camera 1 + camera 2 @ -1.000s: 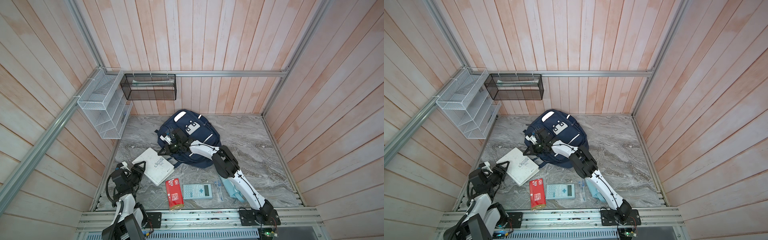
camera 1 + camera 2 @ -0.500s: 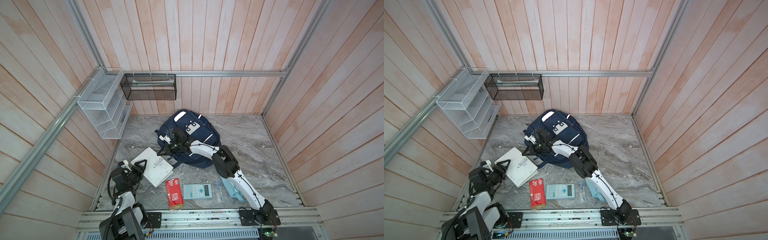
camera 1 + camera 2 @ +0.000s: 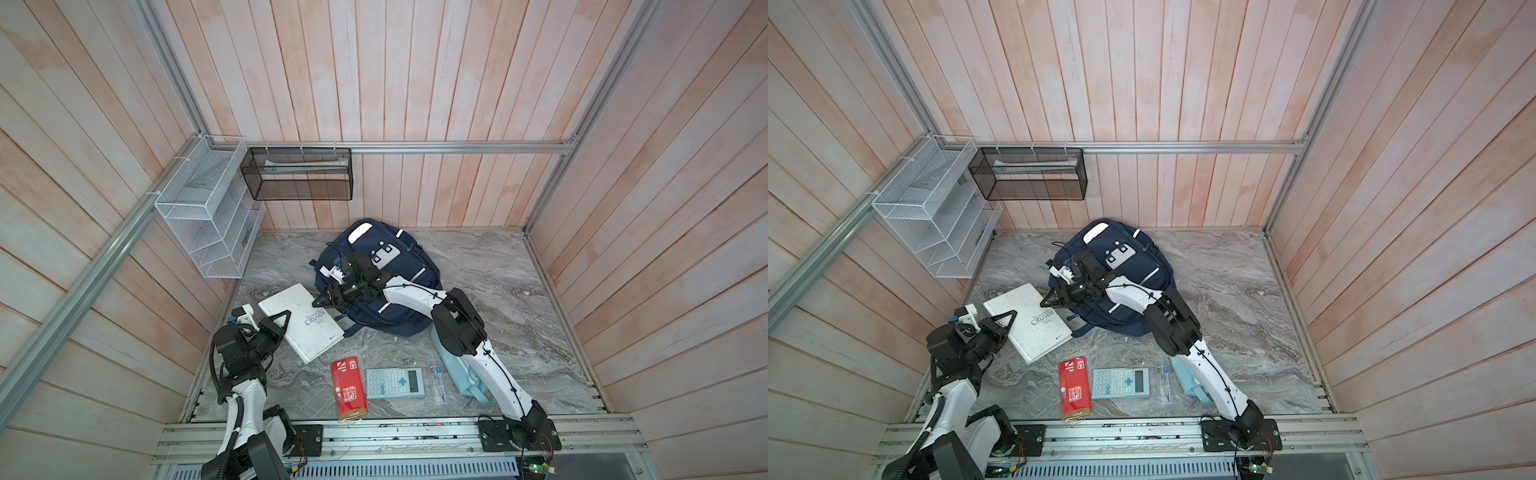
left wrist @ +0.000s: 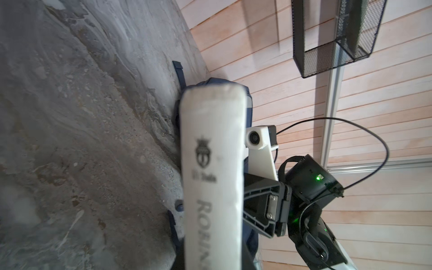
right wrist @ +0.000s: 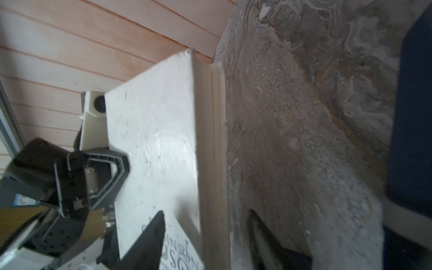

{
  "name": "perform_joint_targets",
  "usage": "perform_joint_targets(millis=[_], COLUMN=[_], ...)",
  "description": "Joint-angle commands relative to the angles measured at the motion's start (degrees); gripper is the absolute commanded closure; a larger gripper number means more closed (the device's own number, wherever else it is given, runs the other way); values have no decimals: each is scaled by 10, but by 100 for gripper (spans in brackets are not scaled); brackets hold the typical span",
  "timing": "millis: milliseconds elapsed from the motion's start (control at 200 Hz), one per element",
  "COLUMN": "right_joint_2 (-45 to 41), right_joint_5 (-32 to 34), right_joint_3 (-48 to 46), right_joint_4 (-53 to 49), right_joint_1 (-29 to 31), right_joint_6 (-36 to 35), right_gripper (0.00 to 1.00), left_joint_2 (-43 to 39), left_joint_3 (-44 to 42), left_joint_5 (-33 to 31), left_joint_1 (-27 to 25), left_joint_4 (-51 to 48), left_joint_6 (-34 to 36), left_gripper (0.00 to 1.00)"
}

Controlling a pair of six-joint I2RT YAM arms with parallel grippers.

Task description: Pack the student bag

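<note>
- Right now my bag (image 3: 413, 259) lies flat at the back middle of the table (image 3: 519, 299), with my right arm stretched over it.
- My left gripper (image 3: 279, 323) is clamped on the spine of the white book (image 3: 299, 328), titled "Robinson Crusoe".
- My right gripper (image 3: 322, 300) is released, its fingers astride the book's edge.
- Up front lie a red packet (image 3: 349, 388), a calculator (image 3: 395, 383) and a blue pouch (image 3: 463, 376).

white book (image 3: 301, 322) held in air left of student bag (image 3: 409, 266).
</note>
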Motion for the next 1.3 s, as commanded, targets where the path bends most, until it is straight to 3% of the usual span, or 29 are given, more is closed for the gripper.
perform_joint_targets(millis=[0,70,150,270,360,520,660,705,755,870,935,1025,1295], right_joint_2=[-85,-119,-150,-180,-217,-269,-296,-316,-343,-432,-494,-579,-738], right_joint_5=[21,13,-20,-89,-97,-95,-95,-86,-72,-18,18,75,127], right_joint_3=[-71,-106,-140,-200,-259,-336,-384,-412,-446,-534,-583,-647,-739], right_joint_4=[-2,5,23,147,212,257,287,297,305,299,280,238,89], right_joint_1=[-31,-42,-45,-43,-49,-57,-61,-69,-82,-131,-168,-229,-429], right_joint_6=[-43,-52,-69,-16,10,23,31,34,37,40,35,37,-17], right_gripper=[20,8,8,12,28,36,75,89,100,100,100,100,100], left_joint_2=[-36,-44,-42,-29,-23,21,62,74,87,111,131,171,387], left_joint_3=[43,51,69,89,104,109,117,122,127,147,170,220,451], left_joint_5=[67,88,93,71,55,33,9,7,7,-24,-54,-132,-380], left_joint_1=[-3,-9,-41,-117,-146,-209,-254,-258,-262,-278,-298,-347,-541], left_joint_4=[69,116,133,170,179,215,233,230,224,161,112,23,-197], left_joint_6=[-54,-105,-128,-141,-145,-137,-118,-110,-100,-40,7,90,328], left_gripper=[100,100,100,100,100,100,100,94,76,23,8,3,8])
